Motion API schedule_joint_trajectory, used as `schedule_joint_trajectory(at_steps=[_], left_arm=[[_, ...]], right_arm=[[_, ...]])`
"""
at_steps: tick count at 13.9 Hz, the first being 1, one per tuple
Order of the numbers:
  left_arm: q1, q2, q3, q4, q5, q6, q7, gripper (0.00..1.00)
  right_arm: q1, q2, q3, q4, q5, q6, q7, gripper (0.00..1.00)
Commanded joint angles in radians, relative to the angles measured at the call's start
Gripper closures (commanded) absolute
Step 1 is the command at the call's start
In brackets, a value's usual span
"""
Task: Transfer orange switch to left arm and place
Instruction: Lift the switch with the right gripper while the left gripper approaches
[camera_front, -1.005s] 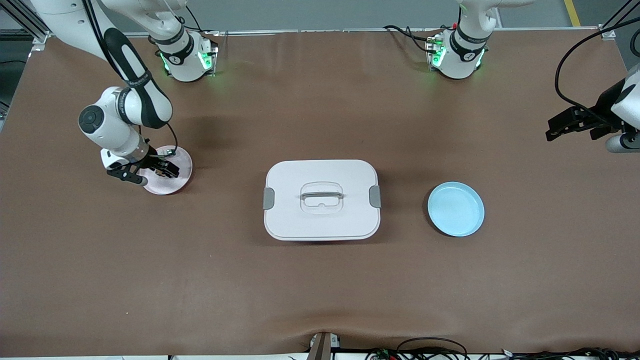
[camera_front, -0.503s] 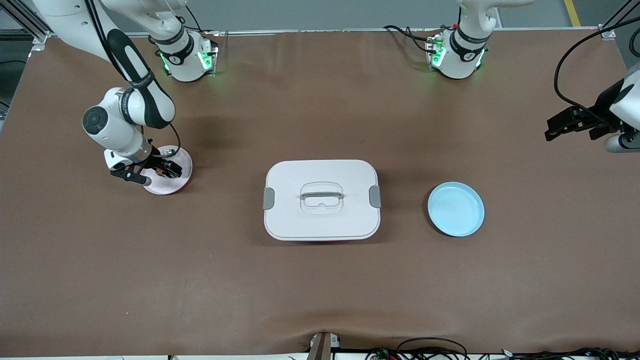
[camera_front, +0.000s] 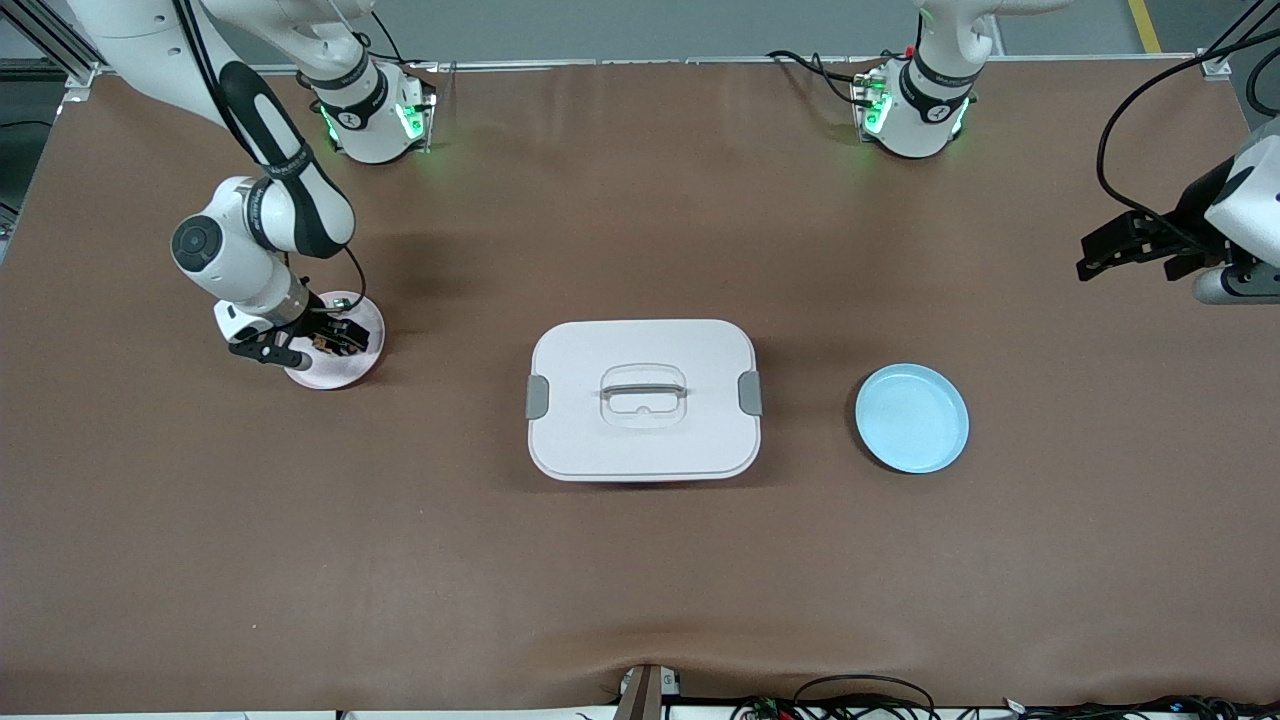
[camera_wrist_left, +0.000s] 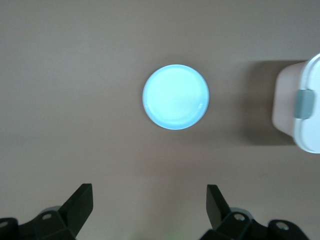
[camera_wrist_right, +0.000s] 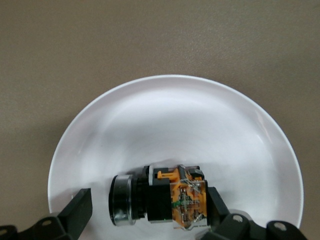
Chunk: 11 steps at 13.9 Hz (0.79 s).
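Note:
The orange switch (camera_wrist_right: 165, 197), black-bodied with an orange and clear end, lies on its side on a white plate (camera_wrist_right: 175, 110) toward the right arm's end of the table. My right gripper (camera_wrist_right: 147, 202) is low over that plate (camera_front: 366, 322), open, with its fingers on either side of the switch (camera_front: 325, 342). One finger sits close against the orange end; the other stands apart from the round face. My left gripper (camera_front: 1100, 255) is open and empty, up in the air over the left arm's end of the table. The white box (camera_front: 640, 440) stands mid-table between the plates.
A light blue empty plate (camera_front: 911, 418) lies between the box and the left arm's end of the table. It also shows in the left wrist view (camera_wrist_left: 175, 97), with a corner of the box (camera_wrist_left: 305, 125) and its grey clip.
My right gripper has shifted slightly over the white plate, closer around the switch. My left gripper has drifted a little toward the middle of the table.

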Motion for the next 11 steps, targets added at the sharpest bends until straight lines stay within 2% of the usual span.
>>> schedule_joint_trajectory(at_steps=[1,3,7,9,11], left_arm=[[0.019,0.032,0.008,0.029,-0.140,-0.010,-0.010,0.00],[0.037,0.040,0.025,0.029,-0.230,-0.010,-0.007,0.00],[0.170,0.083,0.028,0.010,-0.589,-0.040,0.010,0.00],[0.169,0.091,0.028,-0.001,-0.677,-0.045,-0.007,0.00],[0.166,0.089,0.022,-0.009,-0.731,-0.045,-0.012,0.00]], right_arm=[[0.002,0.007,0.000,0.002,0.022,-0.003,-0.040,0.35],[0.004,0.008,0.000,0.002,0.022,-0.001,-0.040,0.99],[-0.016,0.005,0.003,0.010,0.025,-0.023,-0.031,1.00],[-0.019,-0.003,0.006,0.023,0.034,-0.055,-0.025,1.00],[-0.008,-0.025,0.005,0.069,0.113,-0.168,-0.022,1.00]])
